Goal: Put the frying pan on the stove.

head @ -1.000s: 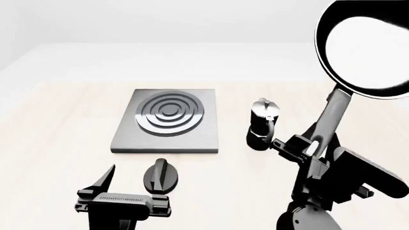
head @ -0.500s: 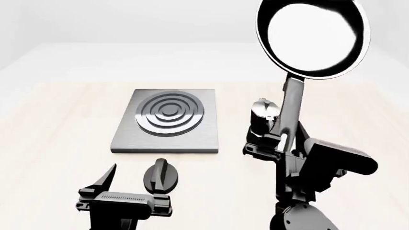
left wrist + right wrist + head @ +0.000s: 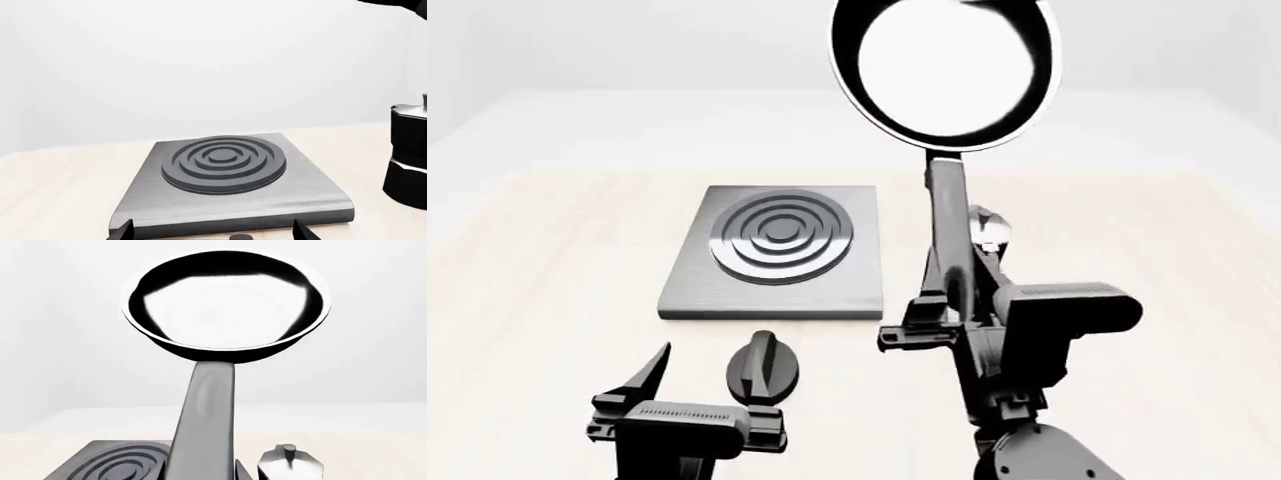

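The frying pan (image 3: 945,70) is glossy black and held high in the air, tilted so its inside faces the head camera. My right gripper (image 3: 950,300) is shut on its long handle (image 3: 948,215). In the head view the pan sits up and to the right of the stove (image 3: 777,250), a flat grey hotplate with raised rings. The right wrist view shows the pan (image 3: 227,310), its handle (image 3: 205,420) between my right gripper's (image 3: 200,471) fingers, and the stove (image 3: 113,465) below. My left gripper (image 3: 707,375) is open and empty just in front of the stove (image 3: 223,165).
A black-and-silver moka pot (image 3: 988,232) stands right of the stove, partly behind the pan handle; it also shows in the left wrist view (image 3: 407,160) and the right wrist view (image 3: 290,465). A small black knob (image 3: 763,365) lies in front of the stove beside my left gripper.
My right arm has swung left with the pan, from the far right to near the stove's right edge. The left arm has not moved.
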Robot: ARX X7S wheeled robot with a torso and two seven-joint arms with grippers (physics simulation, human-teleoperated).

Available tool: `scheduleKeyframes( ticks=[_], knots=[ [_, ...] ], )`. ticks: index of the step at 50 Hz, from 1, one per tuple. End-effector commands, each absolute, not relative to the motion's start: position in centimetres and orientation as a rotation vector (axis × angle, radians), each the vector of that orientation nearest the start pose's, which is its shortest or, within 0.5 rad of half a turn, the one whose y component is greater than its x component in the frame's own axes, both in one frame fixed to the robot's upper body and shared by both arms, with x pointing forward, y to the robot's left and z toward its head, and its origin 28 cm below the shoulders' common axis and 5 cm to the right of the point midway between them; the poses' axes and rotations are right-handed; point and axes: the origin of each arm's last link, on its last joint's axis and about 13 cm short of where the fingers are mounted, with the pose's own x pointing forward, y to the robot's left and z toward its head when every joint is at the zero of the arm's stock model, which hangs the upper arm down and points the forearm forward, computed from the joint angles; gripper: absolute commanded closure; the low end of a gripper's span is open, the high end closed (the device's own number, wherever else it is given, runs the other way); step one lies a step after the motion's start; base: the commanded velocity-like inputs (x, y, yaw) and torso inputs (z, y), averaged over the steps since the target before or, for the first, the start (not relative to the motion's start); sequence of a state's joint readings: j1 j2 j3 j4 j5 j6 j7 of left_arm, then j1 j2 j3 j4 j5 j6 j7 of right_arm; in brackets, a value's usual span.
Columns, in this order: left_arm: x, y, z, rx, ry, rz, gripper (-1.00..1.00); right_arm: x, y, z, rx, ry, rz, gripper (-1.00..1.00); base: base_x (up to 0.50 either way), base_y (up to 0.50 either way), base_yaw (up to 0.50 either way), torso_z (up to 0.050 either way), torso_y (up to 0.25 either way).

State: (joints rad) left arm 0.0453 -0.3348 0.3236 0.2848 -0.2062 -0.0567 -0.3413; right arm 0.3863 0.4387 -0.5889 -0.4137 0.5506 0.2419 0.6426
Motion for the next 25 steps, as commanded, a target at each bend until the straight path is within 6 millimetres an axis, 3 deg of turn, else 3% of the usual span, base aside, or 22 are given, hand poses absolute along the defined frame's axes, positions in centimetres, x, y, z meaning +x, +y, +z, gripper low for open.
scheduleKeyframes(
  ticks=[1, 25],
  knots=[
    [18.9, 20.6, 5.0, 0.07, -0.099, -0.044, -1.0, 23.5, -5.9, 14.0, -0.016, -0.277, 0.2, 1.0, 0.0, 0.0, 0.0, 0.0, 0.0],
    [18.9, 20.6, 5.1, 0.072, -0.1, -0.043, -1.0, 25.1, -6.1, 13.8, -0.079, -0.202, 0.368, 1.0, 0.0, 0.0, 0.0, 0.0, 0.002]
  ],
)
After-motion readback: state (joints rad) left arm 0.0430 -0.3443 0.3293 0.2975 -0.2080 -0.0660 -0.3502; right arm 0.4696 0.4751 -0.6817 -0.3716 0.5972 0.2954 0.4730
